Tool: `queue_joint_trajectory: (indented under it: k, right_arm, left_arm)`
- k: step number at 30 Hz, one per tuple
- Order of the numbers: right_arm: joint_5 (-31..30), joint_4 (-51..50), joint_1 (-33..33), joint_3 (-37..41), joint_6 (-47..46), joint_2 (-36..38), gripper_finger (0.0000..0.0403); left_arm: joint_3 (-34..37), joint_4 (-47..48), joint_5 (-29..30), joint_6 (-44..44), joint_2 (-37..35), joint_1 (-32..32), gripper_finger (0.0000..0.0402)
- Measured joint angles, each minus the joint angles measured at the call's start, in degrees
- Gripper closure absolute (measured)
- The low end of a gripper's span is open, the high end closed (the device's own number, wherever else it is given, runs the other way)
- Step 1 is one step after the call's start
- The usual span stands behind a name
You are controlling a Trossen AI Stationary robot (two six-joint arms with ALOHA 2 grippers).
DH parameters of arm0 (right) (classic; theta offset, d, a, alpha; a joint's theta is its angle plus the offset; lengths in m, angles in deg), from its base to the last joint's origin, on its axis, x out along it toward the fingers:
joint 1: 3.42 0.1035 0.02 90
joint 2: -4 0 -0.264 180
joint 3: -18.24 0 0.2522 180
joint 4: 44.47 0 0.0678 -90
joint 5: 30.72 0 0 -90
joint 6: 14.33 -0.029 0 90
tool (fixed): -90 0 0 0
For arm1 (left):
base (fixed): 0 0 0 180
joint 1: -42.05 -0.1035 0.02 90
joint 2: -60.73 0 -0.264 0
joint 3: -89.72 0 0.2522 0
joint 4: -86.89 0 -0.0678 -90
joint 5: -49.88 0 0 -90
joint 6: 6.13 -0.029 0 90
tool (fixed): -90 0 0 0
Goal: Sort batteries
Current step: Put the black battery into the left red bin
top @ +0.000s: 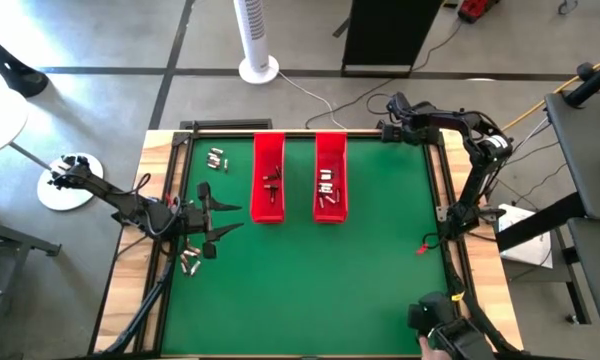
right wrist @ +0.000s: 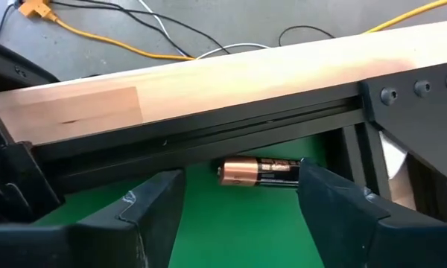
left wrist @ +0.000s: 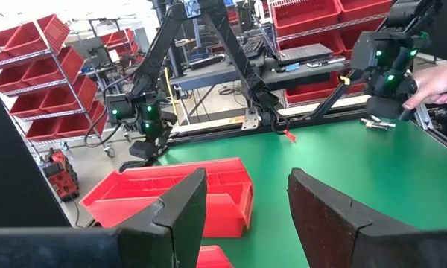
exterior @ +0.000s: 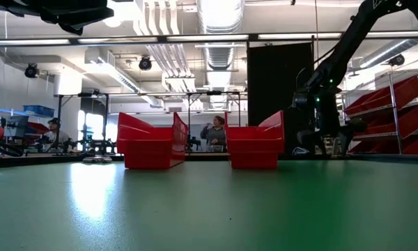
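Right gripper (right wrist: pixel 238 205) at desk's far corner, jaws released, a battery (right wrist: pixel 258 172) lying between them; label unreadable. Left gripper (left wrist: pixel 246 205) jaws apart, empty.

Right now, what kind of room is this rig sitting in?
Probably a robotics lab or workshop: shelving stacked with red bins, other robot arms on neighbouring benches, exposed ceiling ducts and strip lights overhead, concrete floor.

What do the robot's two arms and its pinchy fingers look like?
Both arms are dark, nearly black, made of thin jointed links with black cables running along them. The left gripper has two broad, flat dark fingers with ridged edges. The right gripper has the same wide dark fingers. Small green lights glow on the right arm.
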Motion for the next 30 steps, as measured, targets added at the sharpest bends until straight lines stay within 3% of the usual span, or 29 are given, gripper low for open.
queue_joint_trajectory:
  k: [8, 13, 26, 30]
  right_arm:
    - [1.9, -0.8, 0.9, 0.2, -0.6, 0.5, 0.0167]
    - [7.5, -2.5, 1.7, 0.4, -2.2, 3.0, 0.0163]
    - [6.2, -6.0, 4.4, 0.4, -1.3, 9.7, 0.0161]
    - [11.4, -11.0, 4.7, 0.4, -0.3, 9.4, 0.0147]
  left_arm:
    - [0.0, 0.1, 0.0, 0.0, 0.0, 0.0, 0.0233]
    - [0.0, 0.0, 0.0, 0.0, 0.0, 0.0, 0.0233]
    - [0.0, 0.0, 0.0, 0.0, -0.1, 0.0, 0.0233]
    - [0.0, 0.0, 0.0, 0.0, -0.1, 0.0, 0.0233]
